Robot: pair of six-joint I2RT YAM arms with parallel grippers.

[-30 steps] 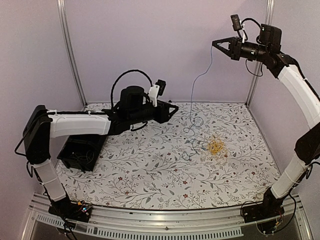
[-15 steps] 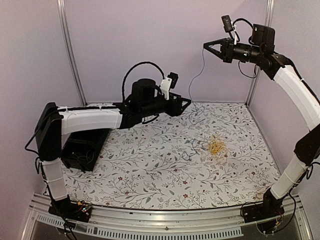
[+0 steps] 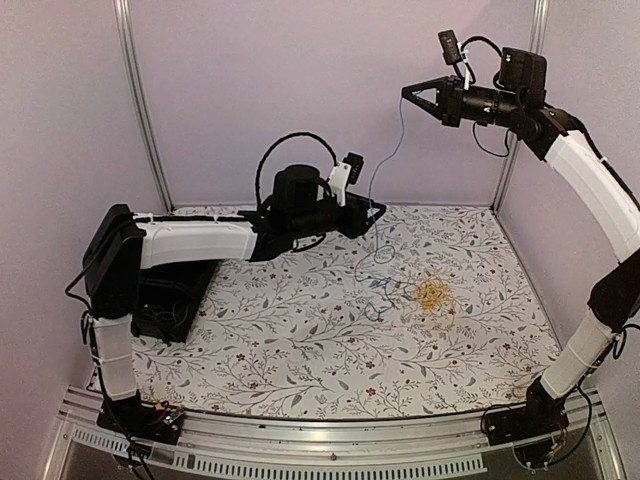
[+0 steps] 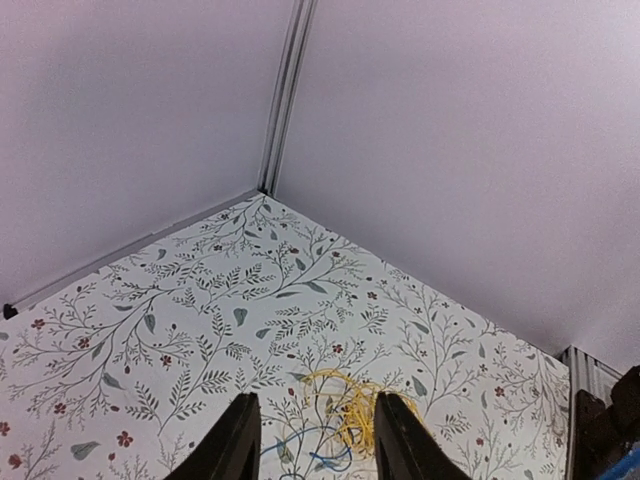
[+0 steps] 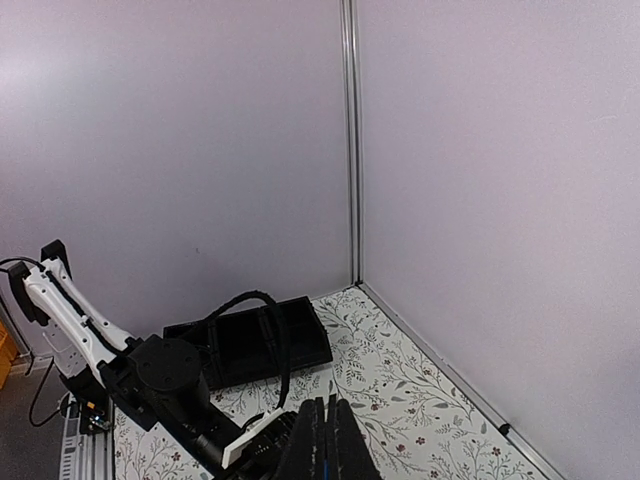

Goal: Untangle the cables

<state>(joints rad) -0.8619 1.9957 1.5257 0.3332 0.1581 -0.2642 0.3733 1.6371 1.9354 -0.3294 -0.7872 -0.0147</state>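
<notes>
From above, your right gripper (image 3: 406, 95) is raised high near the back right corner, well above the table (image 3: 300, 350). Its fingers are pressed together on the end of the blue cable (image 3: 381, 256). That cable hangs from the tips in a long slack curve and lands in loose loops on the flowered cloth. Your left gripper (image 3: 379, 212) reaches out well above the table, just beside the hanging strand (whether it touches the strand you cannot tell from here). The yellow cables (image 3: 433, 292) lie in a small heap to the right of the blue loops, with a few strands crossing between them. A black tray (image 3: 160, 305) sits at the left edge, partly under the left arm.

In the left wrist view, your left gripper (image 4: 318, 397) has its fingers spread, with cables on the cloth showing in the gap. The yellow cables (image 4: 345, 405) lie on the table (image 4: 200, 320) beyond the tips, and bits of the blue cable (image 4: 300, 455) curl just beside them, low in the view. Nothing is clamped between the fingers.

In the right wrist view, your right gripper (image 5: 322, 405) is closed tight, and a thin line of the blue cable (image 5: 322, 465) shows where the fingers meet. Far below are the left arm (image 5: 165, 375), the black tray (image 5: 255, 335) and the table (image 5: 400, 390).
</notes>
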